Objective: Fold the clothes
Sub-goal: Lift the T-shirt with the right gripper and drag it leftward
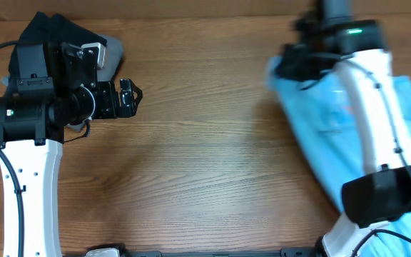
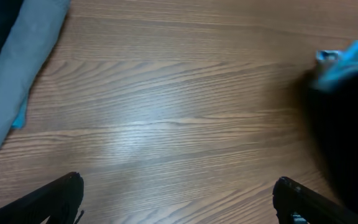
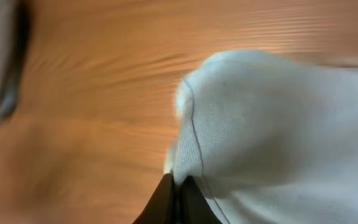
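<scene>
The light blue T-shirt [image 1: 320, 121] lies bunched at the right of the table, partly under my right arm. My right gripper [image 1: 285, 68] is at its far left corner. In the right wrist view the gripper [image 3: 178, 185] is shut on a stitched edge of the pale blue fabric [image 3: 272, 130], which is lifted off the wood. Black [image 1: 59, 32] and grey [image 1: 113, 51] clothes lie piled at the back left, mostly hidden by my left arm. My left gripper [image 1: 130, 96] stands open over bare wood just right of that pile, its fingers [image 2: 58, 199] wide apart with nothing between them.
The left wrist view shows the grey garment [image 2: 17, 81] at its left edge and, blurred at its right edge, the blue shirt [image 2: 353, 56] with the dark right gripper [image 2: 340, 130]. Bare wooden tabletop [image 1: 205, 157] lies between the two arms.
</scene>
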Available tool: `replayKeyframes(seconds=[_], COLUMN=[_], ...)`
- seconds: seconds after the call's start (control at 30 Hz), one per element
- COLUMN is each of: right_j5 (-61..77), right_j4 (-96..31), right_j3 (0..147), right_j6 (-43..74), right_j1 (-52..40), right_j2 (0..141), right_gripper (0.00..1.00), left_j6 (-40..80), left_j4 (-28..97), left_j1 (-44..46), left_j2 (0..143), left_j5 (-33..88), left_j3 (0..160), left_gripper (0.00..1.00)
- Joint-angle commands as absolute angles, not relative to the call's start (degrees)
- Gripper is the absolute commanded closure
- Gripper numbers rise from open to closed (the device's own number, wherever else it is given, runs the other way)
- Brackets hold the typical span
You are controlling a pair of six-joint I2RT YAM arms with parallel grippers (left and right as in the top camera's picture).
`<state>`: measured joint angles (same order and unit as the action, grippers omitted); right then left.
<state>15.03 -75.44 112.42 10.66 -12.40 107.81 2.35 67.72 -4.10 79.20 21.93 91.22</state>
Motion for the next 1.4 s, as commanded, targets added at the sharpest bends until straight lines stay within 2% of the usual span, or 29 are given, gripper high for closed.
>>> replayKeyframes(seconds=[0.0,0.03,0.1,0.17,0.27,0.47,0.6,0.73,0.97,1.13,1.2,1.3,1.37], right_j5=[18.09,18.11,15.59,8.80,-0.51,-3.14,-1.96,2.44,5.91,5.89,5.87,5.48,4.99], right_j4=[-73.34,-72.99,-72.77,-73.73,-76.82,-83.50,-86.24,-88.09,-90.59,-93.71,-94.78,-95.53,-95.72], right_j3=[113.58,113.60,113.73,114.32,116.05,124.01,130.21,135.11,135.39,135.39,135.39,135.39,135.39], right_j6=[13.41,13.58,13.58,15.27,18.13,20.05,21.10,21.10,21.08,21.06,21.06,21.06,21.06], right_j1=[-26.26,-29.74,-36.80,-41.39,-43.72,-37.28,-30.26,-22.09,-12.56,-9.54,-9.08,-8.86,-8.86], right_j2=[106.74,106.74,106.72,106.72,106.43,104.77,102.76,99.50,93.93,92.47,92.47,92.47,92.47], right_gripper=[0.96,0.92,0.67,0.50,0.41,0.40,0.39,0.36,0.33,0.31,0.30,0.31,0.31], left_j6=[0.45,0.12,-0.49,-0.58,-0.91,-0.89,-1.50,-0.49,1.19,2.37,2.37,2.35,2.17], left_j4=[67.61,67.79,68.95,70.22,70.70,70.37,69.73,70.02,69.06,70.13,69.93,69.25,68.38], left_j1=[-3.86,-3.86,-3.86,-3.84,-3.79,-1.65,4.25,9.74,12.56,12.84,12.82,12.84,12.84], left_j2=[79.15,79.15,79.15,79.07,79.02,79.88,83.15,90.30,103.92,115.72,119.42,123.52,125.34], left_j5=[19.42,18.52,15.55,12.43,11.86,16.43,14.81,14.13,12.71,12.67,12.71,12.71,12.62], left_j3=[94.67,95.26,97.08,99.13,101.01,100.75,99.20,98.61,98.61,98.61,98.61,98.61,98.61], left_gripper=[0.00,0.00,0.00,0.00,0.00,0.00,0.00,0.00,0.00,0.18,0.18,0.25,0.26])
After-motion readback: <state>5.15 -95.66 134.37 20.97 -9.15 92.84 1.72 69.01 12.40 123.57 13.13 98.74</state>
